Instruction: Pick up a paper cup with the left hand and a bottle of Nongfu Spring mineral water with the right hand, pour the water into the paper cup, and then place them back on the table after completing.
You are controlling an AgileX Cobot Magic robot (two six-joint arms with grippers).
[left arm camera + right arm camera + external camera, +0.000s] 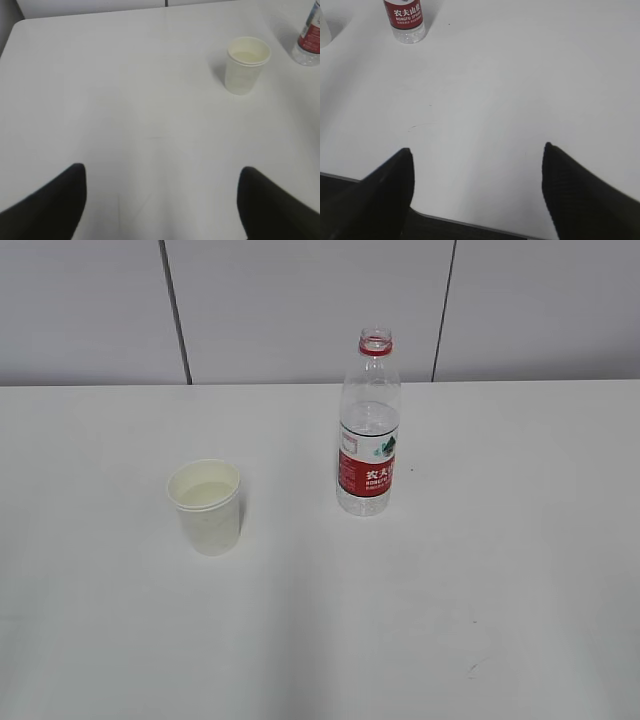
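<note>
A white paper cup (206, 506) stands upright on the white table (480, 570), left of centre, with clear water in it. It also shows in the left wrist view (246, 64), far ahead and right of my left gripper (162, 180), which is open and empty. The Nongfu Spring bottle (369, 425), uncapped, red label, partly filled, stands upright right of the cup. The right wrist view shows its lower part (405, 19) at the top left. My right gripper (477, 162) is open and empty near the table's front edge. Neither arm shows in the exterior view.
A grey panelled wall (300, 310) runs behind the table's far edge. The table's front edge (470, 222) shows just below my right gripper. A small dark scuff (478, 668) marks the tabletop at the front right.
</note>
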